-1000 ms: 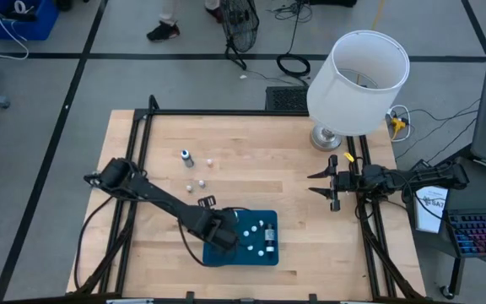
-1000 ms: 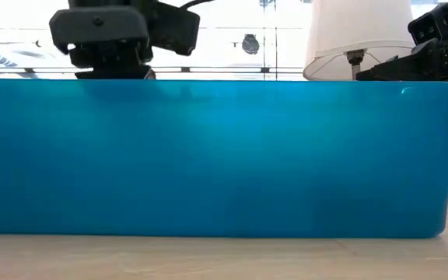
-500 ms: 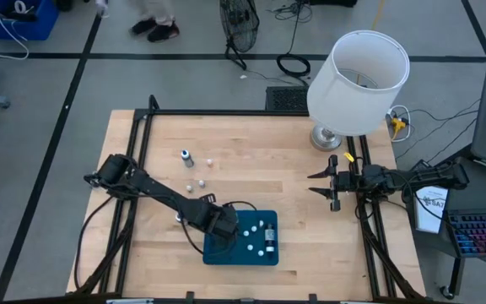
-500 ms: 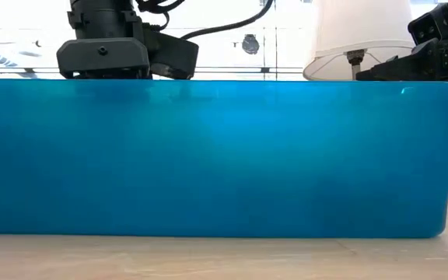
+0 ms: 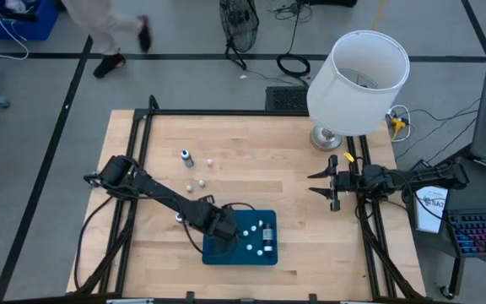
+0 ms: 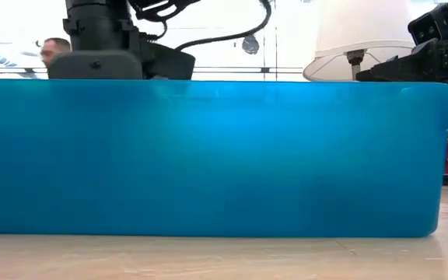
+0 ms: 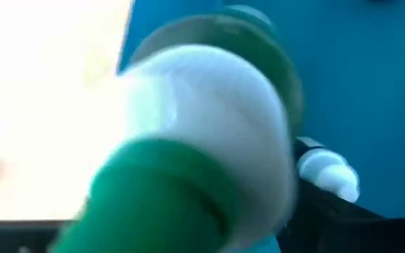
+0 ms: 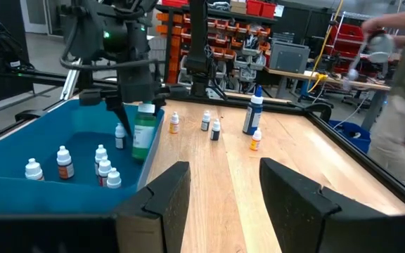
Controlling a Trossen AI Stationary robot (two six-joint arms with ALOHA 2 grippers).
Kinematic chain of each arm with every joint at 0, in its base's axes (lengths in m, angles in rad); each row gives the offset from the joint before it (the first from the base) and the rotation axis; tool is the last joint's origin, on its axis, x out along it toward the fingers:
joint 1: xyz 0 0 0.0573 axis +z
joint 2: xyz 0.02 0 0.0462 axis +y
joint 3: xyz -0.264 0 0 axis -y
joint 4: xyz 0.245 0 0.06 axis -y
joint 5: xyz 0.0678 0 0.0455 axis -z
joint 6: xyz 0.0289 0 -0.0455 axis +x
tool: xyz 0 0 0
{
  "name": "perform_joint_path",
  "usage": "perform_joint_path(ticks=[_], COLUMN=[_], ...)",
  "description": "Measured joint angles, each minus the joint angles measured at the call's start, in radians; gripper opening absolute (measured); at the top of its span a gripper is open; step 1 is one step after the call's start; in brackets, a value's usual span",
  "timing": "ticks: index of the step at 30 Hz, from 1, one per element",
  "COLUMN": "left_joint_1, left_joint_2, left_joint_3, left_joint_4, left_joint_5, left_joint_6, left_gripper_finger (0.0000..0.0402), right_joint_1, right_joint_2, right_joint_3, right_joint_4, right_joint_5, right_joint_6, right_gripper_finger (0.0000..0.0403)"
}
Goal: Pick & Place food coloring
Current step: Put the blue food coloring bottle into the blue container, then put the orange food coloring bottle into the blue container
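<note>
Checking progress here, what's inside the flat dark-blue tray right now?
In the flat dark-blue tray stand several tiny white-capped bottles. The left claw is letting go of a green bottle in it; whatever lies beneath that claw is hidden.

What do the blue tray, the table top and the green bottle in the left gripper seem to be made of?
The blue tray looks like smooth plastic: even colour, with light glowing through its wall. The table top looks like pale wood, with plank lines showing. The green bottle being let go by the left gripper is probably plastic, with a white cap; its finish is hard to judge.
</note>
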Motion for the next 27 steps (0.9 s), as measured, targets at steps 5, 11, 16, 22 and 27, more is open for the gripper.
perform_joint_path(ticks=[5,11,16,22,27], left_joint_1=[0.0,0.0,0.0,-0.002,-0.016], left_joint_2=[0.0,-0.001,-0.013,-0.088,-0.223], left_joint_3=[0.031,0.057,0.06,0.06,0.06], left_joint_4=[-0.02,-0.045,-0.07,-0.087,-0.087], left_joint_5=[-0.005,-0.017,-0.02,-0.047,-0.176], left_joint_6=[0.012,0.03,0.027,0.019,0.043], left_gripper_finger=[0.0179,0.0169,0.0151,0.0133,0.0127], right_joint_1=[0.0,0.0,0.0,0.0,0.0], right_joint_2=[0.0,0.0,0.0,0.0,0.003], right_joint_3=[0.0,0.0,0.0,0.0,0.0], right_joint_4=[0.0,0.0,0.0,0.001,0.003], right_joint_5=[0.0,0.0,0.0,0.0,0.0], right_joint_6=[0.0,0.0,0.0,0.0,0.0], right_gripper_finger=[0.016,0.0161,0.0161,0.016,0.0162])
